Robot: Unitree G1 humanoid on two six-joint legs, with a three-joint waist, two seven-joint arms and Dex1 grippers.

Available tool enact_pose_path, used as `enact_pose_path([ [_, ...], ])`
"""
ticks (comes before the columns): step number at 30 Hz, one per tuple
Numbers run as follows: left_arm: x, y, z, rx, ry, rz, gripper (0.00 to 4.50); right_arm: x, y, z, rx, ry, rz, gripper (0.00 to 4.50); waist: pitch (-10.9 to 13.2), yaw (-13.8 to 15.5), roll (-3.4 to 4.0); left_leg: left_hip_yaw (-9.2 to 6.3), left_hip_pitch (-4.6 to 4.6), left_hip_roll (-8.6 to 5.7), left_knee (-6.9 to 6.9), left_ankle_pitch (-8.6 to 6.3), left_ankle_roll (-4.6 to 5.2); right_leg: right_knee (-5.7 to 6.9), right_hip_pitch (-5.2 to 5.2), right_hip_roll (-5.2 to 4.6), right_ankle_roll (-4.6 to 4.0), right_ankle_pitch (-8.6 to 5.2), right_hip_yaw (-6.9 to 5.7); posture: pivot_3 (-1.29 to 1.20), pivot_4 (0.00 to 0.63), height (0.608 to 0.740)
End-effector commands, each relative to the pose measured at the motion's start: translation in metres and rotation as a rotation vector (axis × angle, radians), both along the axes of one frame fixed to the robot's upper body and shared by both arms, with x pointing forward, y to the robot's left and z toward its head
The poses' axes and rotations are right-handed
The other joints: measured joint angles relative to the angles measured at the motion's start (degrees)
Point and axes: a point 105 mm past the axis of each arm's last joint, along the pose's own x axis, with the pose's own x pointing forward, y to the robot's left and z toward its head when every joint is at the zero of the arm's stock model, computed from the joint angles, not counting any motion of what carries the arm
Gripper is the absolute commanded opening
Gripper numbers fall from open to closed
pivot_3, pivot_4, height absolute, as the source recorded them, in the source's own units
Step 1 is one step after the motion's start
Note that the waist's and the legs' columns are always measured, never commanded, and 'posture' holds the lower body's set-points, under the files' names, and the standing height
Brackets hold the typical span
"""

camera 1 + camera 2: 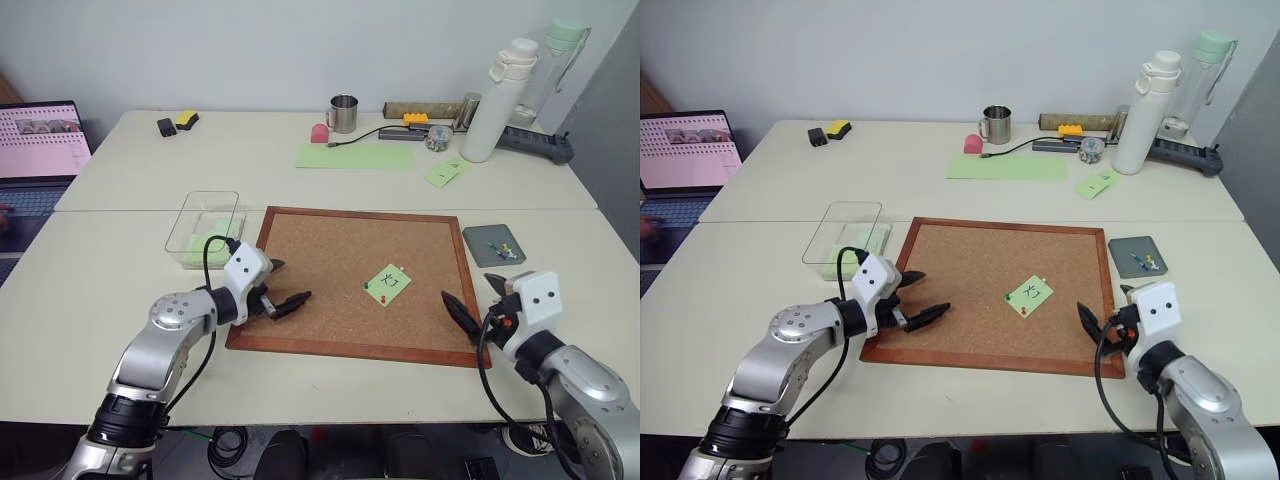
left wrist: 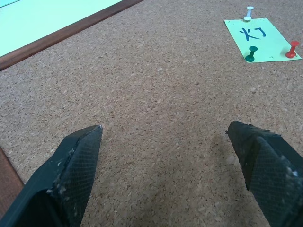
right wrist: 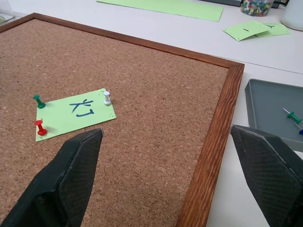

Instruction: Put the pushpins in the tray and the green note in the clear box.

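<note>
The green note (image 1: pixel 388 284), marked with dark handwriting, lies on the corkboard (image 1: pixel 320 250) right of its middle. A green pushpin (image 3: pixel 39 101), a red pushpin (image 3: pixel 40 127) and a white one (image 3: pixel 107 97) are stuck in its corners. The dark-grey tray (image 1: pixel 480 240) sits just right of the board with a few pins inside. The clear box (image 1: pixel 200 197) stands off the board's left corner, with green paper in it. My left gripper (image 1: pixel 296 280) hovers open over the board's left part. My right gripper (image 1: pixel 465 285) is open at the board's right front edge, near the note.
A laptop (image 1: pixel 40 140) sits at the far left. Along the back are a steel mug (image 1: pixel 343 113), a long pale-green sheet (image 1: pixel 355 155), a jar of pins (image 1: pixel 437 137), small green slips (image 1: pixel 446 172), a white bottle (image 1: pixel 500 100) and a power strip (image 1: pixel 535 142).
</note>
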Motion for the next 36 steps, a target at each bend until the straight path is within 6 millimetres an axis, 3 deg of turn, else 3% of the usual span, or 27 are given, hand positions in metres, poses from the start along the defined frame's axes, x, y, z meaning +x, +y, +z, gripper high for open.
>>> enact_pose_path([
  [1, -0.0002, -0.0019, 0.0132, 0.003, -0.039, -0.021, 4.49, -0.0022, -0.002, 0.0137, -0.013, -0.06, 0.008, 4.5, 0.0, 0.0, 0.0, 0.0, 0.0, 0.0, 0.0, 0.0, 0.0, 0.0, 0.0, 0.0, 0.0, 0.0, 0.0, 0.0, 0.15, 0.74],
  [36, -0.001, 0.0018, 0.0122, -0.013, -0.016, -0.024, 4.49, -0.0031, 0.0041, 0.0177, -0.002, -0.067, 0.023, 4.5, 0.0, 0.0, 0.0, 0.0, 0.0, 0.0, 0.01, 0.0, 0.0, 0.01, 0.0, 0.0, 0.0, 0.0, 0.0, 0.0, 0.15, 0.74],
])
